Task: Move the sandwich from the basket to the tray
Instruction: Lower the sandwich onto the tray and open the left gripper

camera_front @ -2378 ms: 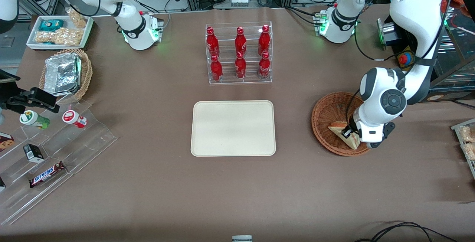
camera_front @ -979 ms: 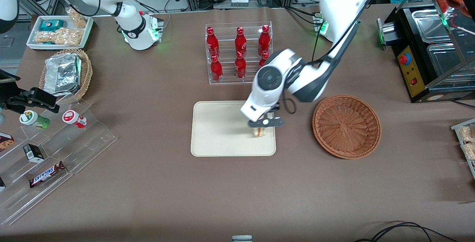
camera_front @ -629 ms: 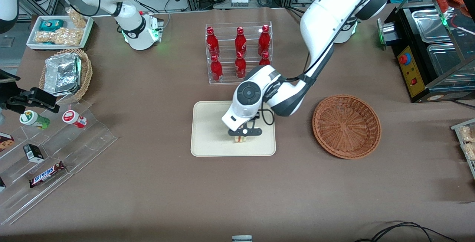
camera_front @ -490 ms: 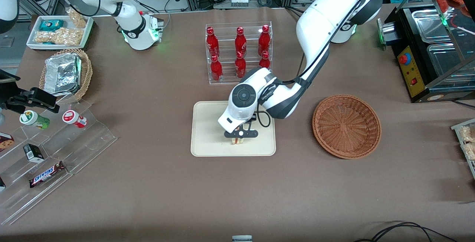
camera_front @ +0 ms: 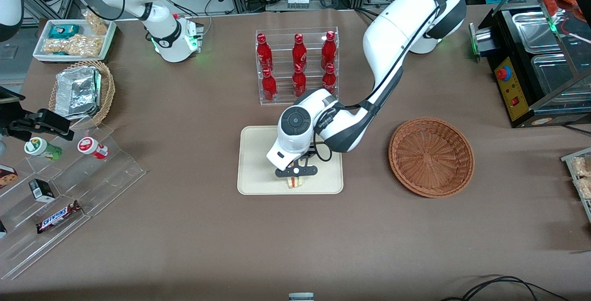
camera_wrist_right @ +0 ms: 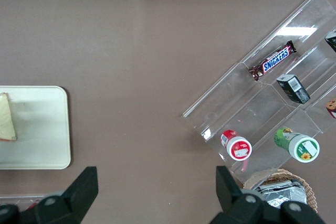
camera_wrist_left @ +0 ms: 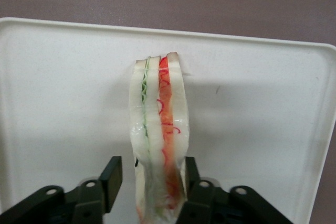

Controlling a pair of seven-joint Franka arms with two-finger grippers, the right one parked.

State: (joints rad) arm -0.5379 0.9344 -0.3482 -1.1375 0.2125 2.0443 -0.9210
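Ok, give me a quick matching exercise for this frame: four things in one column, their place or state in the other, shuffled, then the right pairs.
Things:
1. wrapped triangular white-bread sandwich
2. round reddish-brown wicker basket
3. six red bottles
4. left arm's black two-finger claw

Places or states:
A. in a clear tiered rack
B. empty, beside the tray toward the working arm's end
C. over the large flat cream rectangular tray, near its front-camera edge
D. standing on edge between two fingers

Pairs: 1-D, 2-B, 3-A, 4-C
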